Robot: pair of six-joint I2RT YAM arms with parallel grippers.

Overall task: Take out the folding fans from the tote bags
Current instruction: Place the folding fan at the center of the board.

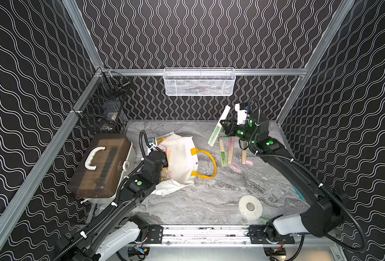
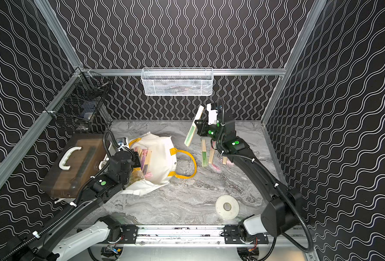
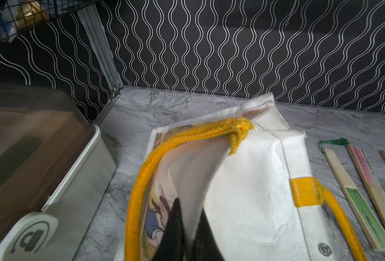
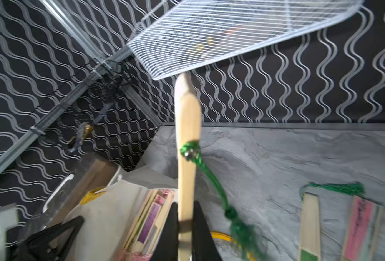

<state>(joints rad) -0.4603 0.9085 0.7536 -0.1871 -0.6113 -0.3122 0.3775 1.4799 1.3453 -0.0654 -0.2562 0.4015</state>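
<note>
Folding fan (image 4: 187,126), green, tasselled: probably light, stiff, slick bamboo; pinched mid-length by right gripper (image 4: 184,228), aloft near laid-out fans (image 1: 223,153). Further fans (image 2: 146,158) inside tote bag (image 3: 243,192), soft fabric rim clamped by left gripper (image 3: 188,228).

The right pincer (image 4: 185,210) clamps a tasselled tan fan (image 4: 187,126). More fans (image 4: 148,221) sit in the tote bag (image 4: 105,210); a green fan (image 4: 310,223) and a pink fan (image 4: 361,226) lie on the worktop (image 4: 300,153).
</note>
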